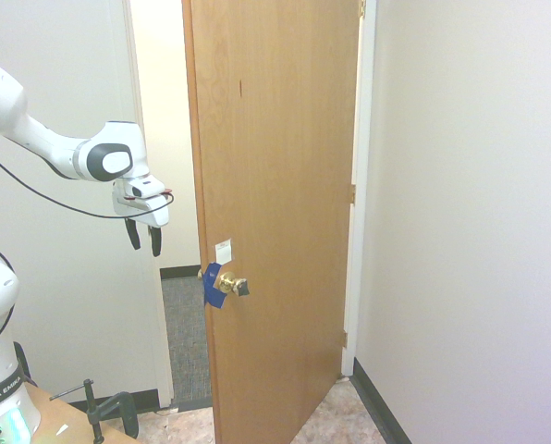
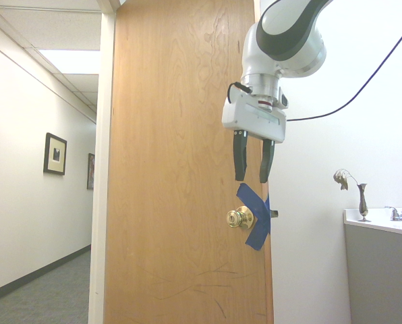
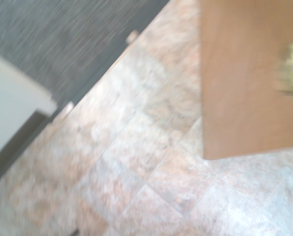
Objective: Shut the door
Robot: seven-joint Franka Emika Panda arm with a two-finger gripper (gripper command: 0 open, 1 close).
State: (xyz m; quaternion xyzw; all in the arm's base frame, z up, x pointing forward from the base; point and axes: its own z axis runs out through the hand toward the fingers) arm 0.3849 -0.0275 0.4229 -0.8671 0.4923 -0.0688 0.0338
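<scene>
Door (image 1: 275, 203) stands ajar, its hinged side at the frame (image 1: 361, 203) and its free edge beside the doorway gap. From my station, I see the gripper (image 2: 252, 181) pointing down, empty, with its fingers well parted. It is on the doorway side of the panel, higher than the brass knob (image 2: 236, 218) and blue tape (image 2: 257, 217). I judge that closing means pulling from this side, or rounding the free edge to push the opposite face.
</scene>
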